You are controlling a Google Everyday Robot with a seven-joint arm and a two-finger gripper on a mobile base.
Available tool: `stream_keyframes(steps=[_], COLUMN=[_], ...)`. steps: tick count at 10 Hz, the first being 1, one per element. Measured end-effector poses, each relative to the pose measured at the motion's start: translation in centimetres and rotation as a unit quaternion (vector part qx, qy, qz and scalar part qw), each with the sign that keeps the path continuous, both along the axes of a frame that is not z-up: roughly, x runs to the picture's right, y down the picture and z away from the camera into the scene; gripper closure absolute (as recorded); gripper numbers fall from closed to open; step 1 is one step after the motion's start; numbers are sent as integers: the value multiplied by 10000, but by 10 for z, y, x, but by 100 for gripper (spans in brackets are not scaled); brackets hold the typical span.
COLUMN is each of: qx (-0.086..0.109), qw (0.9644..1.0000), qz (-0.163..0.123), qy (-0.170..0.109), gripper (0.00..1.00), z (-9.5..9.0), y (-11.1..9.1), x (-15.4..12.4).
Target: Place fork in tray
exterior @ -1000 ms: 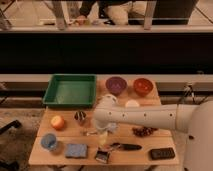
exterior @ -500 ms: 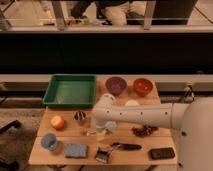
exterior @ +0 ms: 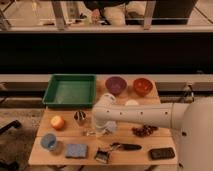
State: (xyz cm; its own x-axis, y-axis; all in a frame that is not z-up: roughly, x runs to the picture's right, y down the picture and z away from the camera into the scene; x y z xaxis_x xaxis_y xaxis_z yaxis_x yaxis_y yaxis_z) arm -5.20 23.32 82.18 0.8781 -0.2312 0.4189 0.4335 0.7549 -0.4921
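Note:
The green tray [exterior: 70,90] sits at the back left of the wooden table. My white arm reaches in from the right, and its gripper [exterior: 101,128] hangs down over the middle of the table, in front of the tray and right of a small metal cup [exterior: 79,117]. A slim silvery piece that looks like the fork [exterior: 90,133] lies on the table just left of the gripper. I cannot see whether the gripper touches it.
Purple bowl [exterior: 115,85] and orange bowl [exterior: 142,86] stand at the back right. An orange fruit [exterior: 57,122], blue cup [exterior: 48,141] and blue sponge [exterior: 76,150] are at the left. A black-handled brush [exterior: 122,146], dark grapes [exterior: 144,131] and a black phone [exterior: 162,153] are at the front right.
The arm's wrist has shifted slightly over the table's middle. The objects on the table have not moved.

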Motion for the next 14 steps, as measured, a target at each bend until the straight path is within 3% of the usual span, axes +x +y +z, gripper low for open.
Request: stream_keyframes(steps=[3, 4, 8, 12, 14], qx=[-24, -17, -26, -237, -294], qw=[10000, 10000, 10000, 9971, 9909], qz=[3, -12, -41, 416, 823], qy=[-28, -36, -14, 586, 1024], gripper=[87, 97, 100, 100, 100], z=[5, 7, 3, -34, -40], y=[-2, -3, -3, 1, -1], x=[-2, -3, -3, -10, -17])
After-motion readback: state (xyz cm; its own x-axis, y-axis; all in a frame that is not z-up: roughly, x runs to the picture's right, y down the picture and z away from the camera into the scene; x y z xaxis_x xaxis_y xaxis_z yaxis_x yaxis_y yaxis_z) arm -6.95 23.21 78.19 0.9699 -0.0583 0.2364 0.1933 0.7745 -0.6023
